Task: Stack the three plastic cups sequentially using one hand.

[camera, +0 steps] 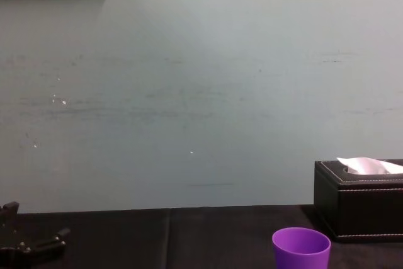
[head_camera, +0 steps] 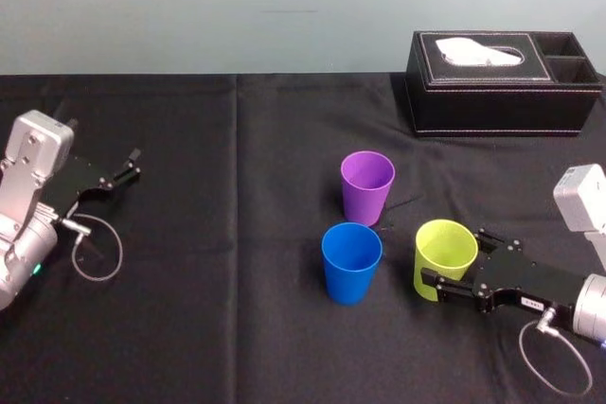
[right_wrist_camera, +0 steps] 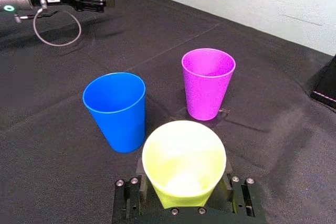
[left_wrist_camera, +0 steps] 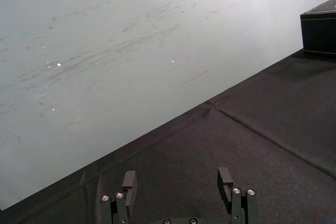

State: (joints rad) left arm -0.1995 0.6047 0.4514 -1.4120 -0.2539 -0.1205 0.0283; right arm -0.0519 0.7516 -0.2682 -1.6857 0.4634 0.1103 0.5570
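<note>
Three plastic cups stand upright and close together on the black cloth. The purple cup (head_camera: 367, 185) is farthest back, the blue cup (head_camera: 351, 261) stands in front of it, and the yellow-green cup (head_camera: 443, 254) is to the blue one's right. My right gripper (head_camera: 453, 258) reaches in from the right at table height, a finger closing in on each side of the yellow-green cup (right_wrist_camera: 184, 161). The blue cup (right_wrist_camera: 116, 109) and the purple cup (right_wrist_camera: 207, 81) stand just beyond it. My left gripper (head_camera: 128, 166) rests at the far left, open (left_wrist_camera: 176, 179) and holding nothing.
A black tissue box (head_camera: 502, 80) with a white tissue stands at the back right, behind the cups. The black-clothed table (head_camera: 237, 328) runs back to a pale wall. A cable loop (head_camera: 98, 251) lies by the left arm.
</note>
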